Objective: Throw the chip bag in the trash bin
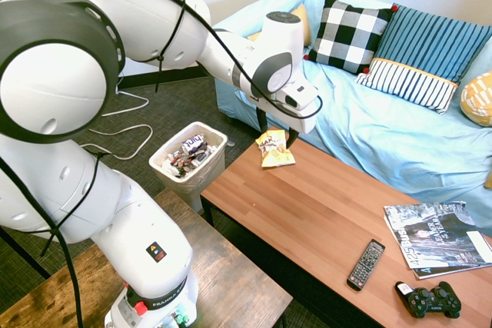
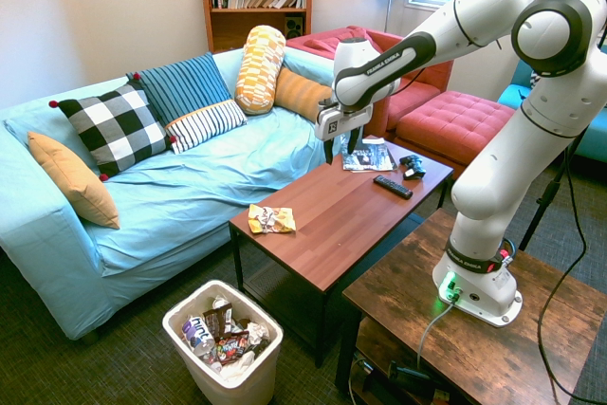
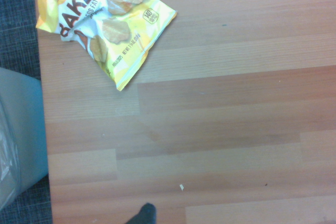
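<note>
Robot hand [image 1: 277, 130] hangs over tabletop [image 1: 323, 213], fingers spread wide and holding nothing, chip bag [image 1: 274, 148] lying flat near the table's end.

The second exterior view shows the hand [image 2: 340, 149] clear above the wood with the bag [image 2: 270, 220] well apart toward the corner nearest the trash bin [image 2: 224, 381], which stands on the floor holding wrappers. Only the wrist view shows the bag's [image 3: 102, 22] dark lettering. Both exterior views show a remote [image 1: 366, 264], game controller [image 1: 428, 299] and magazines [image 1: 434, 237] plainly.
</note>
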You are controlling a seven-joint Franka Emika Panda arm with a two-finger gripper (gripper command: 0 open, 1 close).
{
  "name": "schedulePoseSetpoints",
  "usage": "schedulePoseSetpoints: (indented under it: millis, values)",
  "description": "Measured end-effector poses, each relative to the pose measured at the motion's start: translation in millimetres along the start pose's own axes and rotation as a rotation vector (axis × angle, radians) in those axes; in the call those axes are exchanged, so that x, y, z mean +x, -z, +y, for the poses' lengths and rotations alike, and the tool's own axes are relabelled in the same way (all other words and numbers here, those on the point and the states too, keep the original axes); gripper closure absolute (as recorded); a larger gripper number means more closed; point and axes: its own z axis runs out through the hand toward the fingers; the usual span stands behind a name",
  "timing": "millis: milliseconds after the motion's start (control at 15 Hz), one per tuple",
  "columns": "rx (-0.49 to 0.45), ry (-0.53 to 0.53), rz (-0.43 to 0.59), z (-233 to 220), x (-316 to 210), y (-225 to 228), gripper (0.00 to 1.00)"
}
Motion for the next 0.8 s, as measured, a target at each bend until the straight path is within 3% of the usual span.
schedulePoseSetpoints:
  millis: [400, 800]
  values:
    - [0.018, -0.018, 0.022, -23, 16, 2, 0.0]
    - [0.059, -0.006, 0.068, -134, 35, -19, 0.0]
